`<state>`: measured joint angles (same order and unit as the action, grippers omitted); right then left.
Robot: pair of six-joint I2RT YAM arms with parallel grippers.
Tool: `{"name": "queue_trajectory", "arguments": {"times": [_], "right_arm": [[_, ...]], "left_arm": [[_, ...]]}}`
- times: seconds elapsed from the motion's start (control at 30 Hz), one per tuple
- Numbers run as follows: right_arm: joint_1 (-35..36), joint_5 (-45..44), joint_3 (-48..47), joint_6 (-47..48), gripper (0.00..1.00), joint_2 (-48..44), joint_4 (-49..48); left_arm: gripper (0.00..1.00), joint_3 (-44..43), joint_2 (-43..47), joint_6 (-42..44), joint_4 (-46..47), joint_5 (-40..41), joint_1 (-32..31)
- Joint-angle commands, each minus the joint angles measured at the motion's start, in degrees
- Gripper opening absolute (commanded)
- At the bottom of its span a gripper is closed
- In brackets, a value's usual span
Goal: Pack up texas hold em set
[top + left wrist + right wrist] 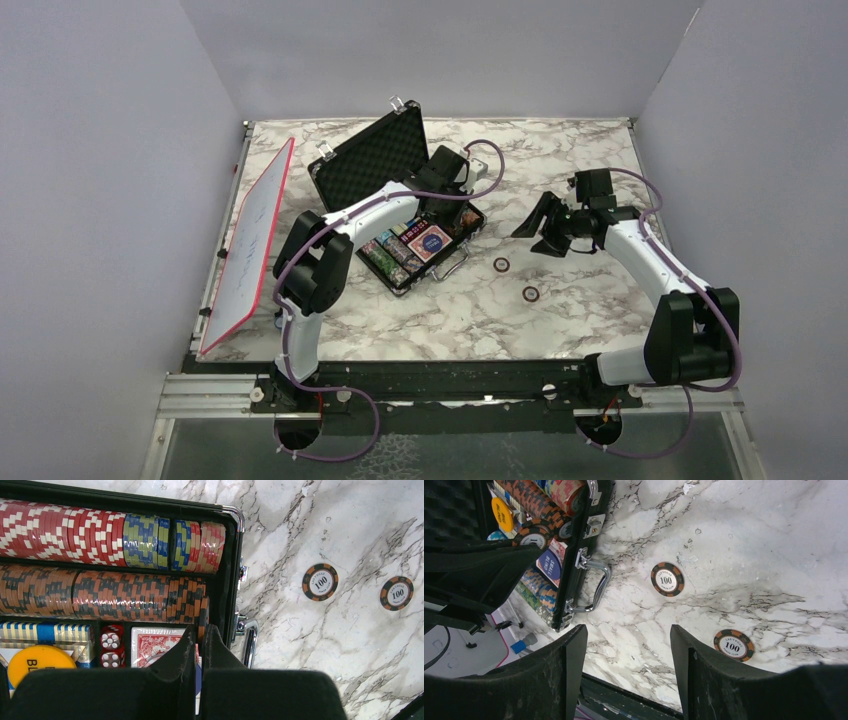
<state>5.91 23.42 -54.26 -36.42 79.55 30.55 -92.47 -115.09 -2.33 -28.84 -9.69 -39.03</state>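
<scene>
The case (368, 160) lies open mid-table, its rows nearly full. Two chips are out on the marble at its 4 o'clock, one (667, 579) close to the handle (596, 587), the other (734, 645) farther off.

My right gripper (628, 630) hovers with fingers spread wide and empty, the closer chip at its 7 o'clock. The left gripper (199, 632) is pinched closed over the cards (155, 647), with an orange-and-black chip between the fingers.

My worry is that a chip this flat skids across the slick marble instead of lifting, perhaps under the handle. The left arm also sits over the very end of the case where a chip must go, so the arms could clash.

Only the left wrist view shows how tightly the orange row is packed, beside the dice (112, 645). Only the right wrist view shows the finger gap against both chips. Only the top view shows both arms' spacing.
</scene>
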Motion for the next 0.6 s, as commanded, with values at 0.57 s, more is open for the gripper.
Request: {"name": "queue_trajectory", "arguments": {"times": [0.57], "right_arm": [[-0.1,1.4,0.1,1.0,0.63,2.4,-0.1]], "left_arm": [[0.00,0.2,1.3,0.8,2.1,-2.9,-0.4]]}}
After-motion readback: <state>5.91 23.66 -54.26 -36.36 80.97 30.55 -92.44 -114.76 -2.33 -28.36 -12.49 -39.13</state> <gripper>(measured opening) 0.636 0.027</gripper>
